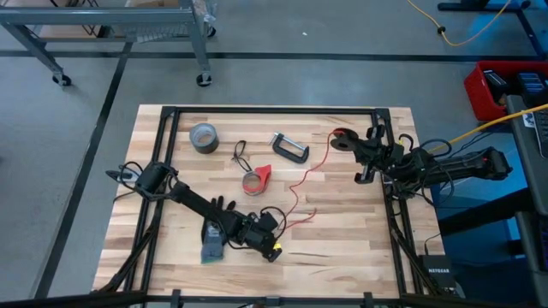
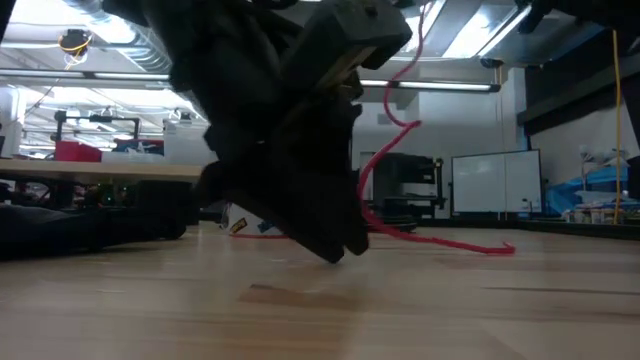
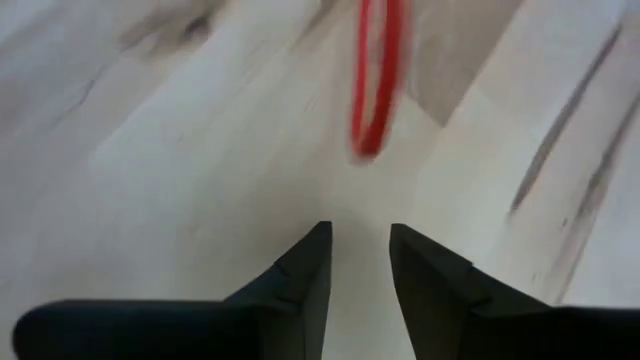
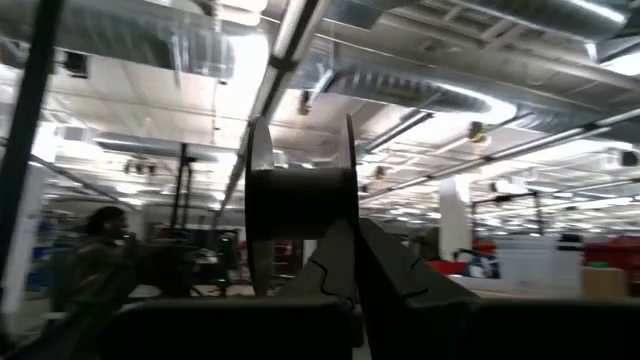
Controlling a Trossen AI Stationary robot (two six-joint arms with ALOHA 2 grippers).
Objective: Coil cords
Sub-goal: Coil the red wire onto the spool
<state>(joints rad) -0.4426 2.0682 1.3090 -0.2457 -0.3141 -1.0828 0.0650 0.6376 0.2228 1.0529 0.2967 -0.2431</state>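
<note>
The red cord (image 1: pixel 301 181) runs across the wooden counter (image 1: pixel 342 248) from a spot near the right tool (image 1: pixel 370 154) down toward the counter's middle, its lower end lying just beside the left tool (image 1: pixel 272 248). The low view shows it rising in a curve off the boards (image 2: pixel 385 150), with a length trailing flat along the surface. The black cord (image 1: pixel 239 155) lies looped between a grey tape roll (image 1: pixel 204 137) and a metal C-clamp (image 1: pixel 289 147), apart from both arms. A red-edged tape ring (image 1: pixel 255 180) sits near the counter's centre, and a grey glove (image 1: pixel 211 244) lies under the left arm.

The left tool hovers low over the boards with its fingers (image 3: pixel 308 275) parted and nothing between them; a loop of red cord (image 3: pixel 376 85) lies just ahead on the wood. The right tool, at the far right edge of the counter, is clenched, its fingers (image 4: pixel 345 265) meeting in front of a dark spool (image 4: pixel 300 205); it is holding the spool.

No container shows on the counter. The wood is pale and grained inside a dark frame. Beyond it lies a grey floor with a wheeled metal rack (image 1: pixel 128 34), and a workshop ceiling of ducts and strip lights (image 4: pixel 300 30); a person (image 4: pixel 100 260) stands in the background.
</note>
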